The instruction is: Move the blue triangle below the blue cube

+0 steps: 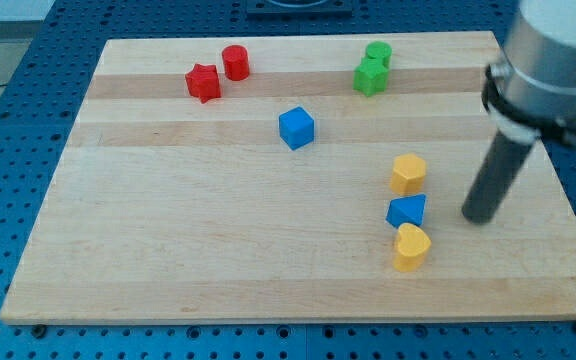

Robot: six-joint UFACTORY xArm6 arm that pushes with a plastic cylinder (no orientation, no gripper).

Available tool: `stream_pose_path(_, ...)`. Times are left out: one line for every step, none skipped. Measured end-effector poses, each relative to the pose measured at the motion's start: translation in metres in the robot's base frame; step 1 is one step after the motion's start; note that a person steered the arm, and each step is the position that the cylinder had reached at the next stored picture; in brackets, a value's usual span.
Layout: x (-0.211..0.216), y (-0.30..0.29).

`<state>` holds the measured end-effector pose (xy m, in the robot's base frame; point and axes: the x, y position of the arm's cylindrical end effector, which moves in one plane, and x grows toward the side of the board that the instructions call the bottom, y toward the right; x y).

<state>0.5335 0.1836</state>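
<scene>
- Right of the blue triangle, my tip is moving nearby; I have no jaws, just a rod.
- It is sitting between two yellow blocks, down-right of the blue cube.
- It is looking light, hard and slidy; pushing its right side seems best.

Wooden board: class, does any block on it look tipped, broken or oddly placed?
Nothing stands out. All blocks sit flat and whole on the wooden board. The blue triangle is wedged between two yellow blocks, right of the blue cube. My tip stands to its right, apart.
</scene>
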Motion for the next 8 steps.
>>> stream_pose_path(-0.006, -0.059)
stream_pose_path(-0.011, -0.102)
stream_pose_path(-0.011, -0.136)
stream_pose_path(-0.018, -0.16)
stream_pose_path(-0.053, -0.156)
stream_pose_path(-0.073, -0.161)
stream_pose_path(-0.04, -0.172)
stream_pose_path(-0.075, -0.201)
